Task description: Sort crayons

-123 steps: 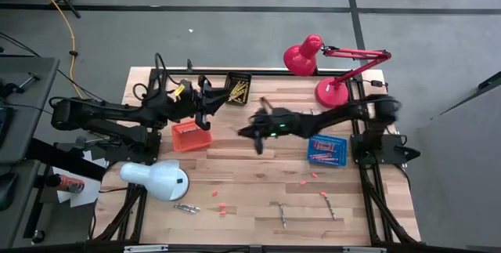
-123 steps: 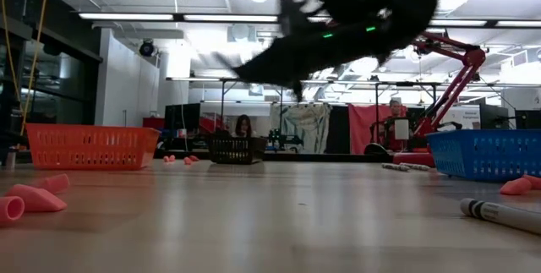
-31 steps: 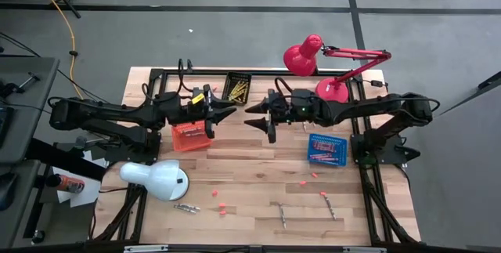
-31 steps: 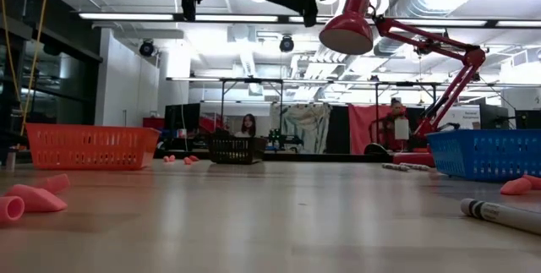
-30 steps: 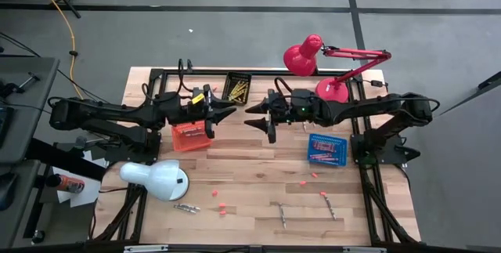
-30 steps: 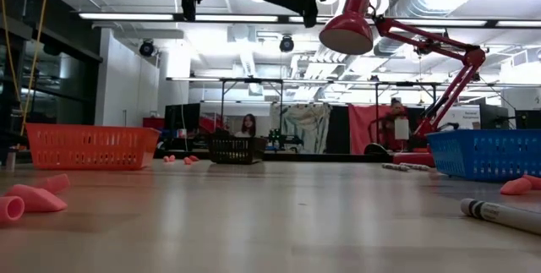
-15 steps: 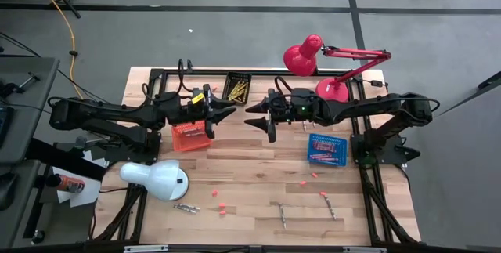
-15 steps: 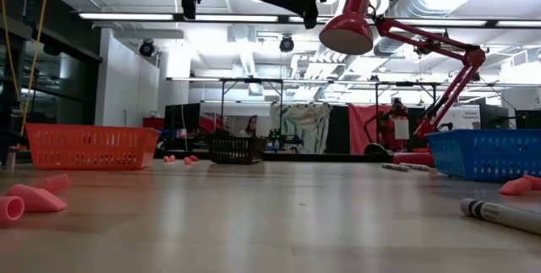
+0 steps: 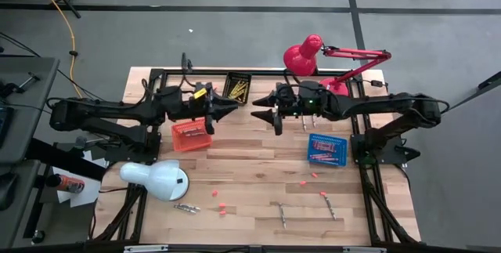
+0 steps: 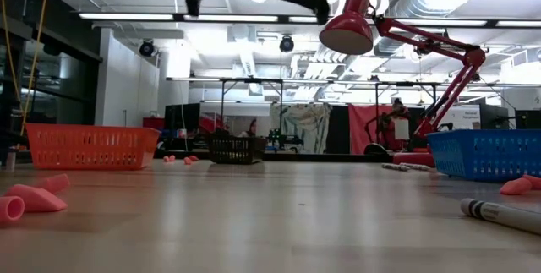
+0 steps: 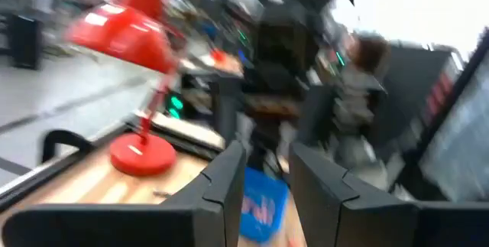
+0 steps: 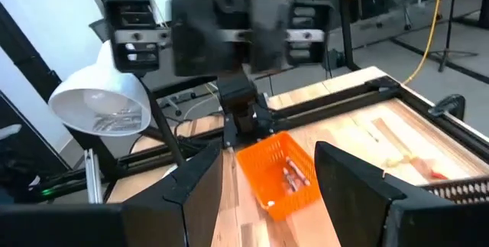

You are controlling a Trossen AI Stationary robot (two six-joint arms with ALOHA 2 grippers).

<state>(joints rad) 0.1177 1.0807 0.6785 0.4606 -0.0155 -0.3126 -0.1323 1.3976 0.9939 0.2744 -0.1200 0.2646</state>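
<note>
Seen from above: white lamp (image 9: pixel 156 178) below left gripper (image 9: pixel 227 110), fingers parted with nothing between, over orange basket (image 9: pixel 191 135) holding crayons (image 12: pixel 292 175). Black basket (image 9: pixel 238 87) of yellow sticks just behind. Facing it, right gripper (image 9: pixel 262 117), spread wide, empty; blue basket (image 9: pixel 326 149) nearby. One red lamp (image 9: pixel 304 55) beyond.

Wooden desk (image 9: pixel 250 167) carries an orange basket (image 9: pixel 191 135), a blue basket (image 9: pixel 326 149) and a dark basket (image 9: pixel 238 88) at the far edge. Red lamp (image 9: pixel 332 90) stands far right; white lamp (image 9: pixel 155 179) near left.
</note>
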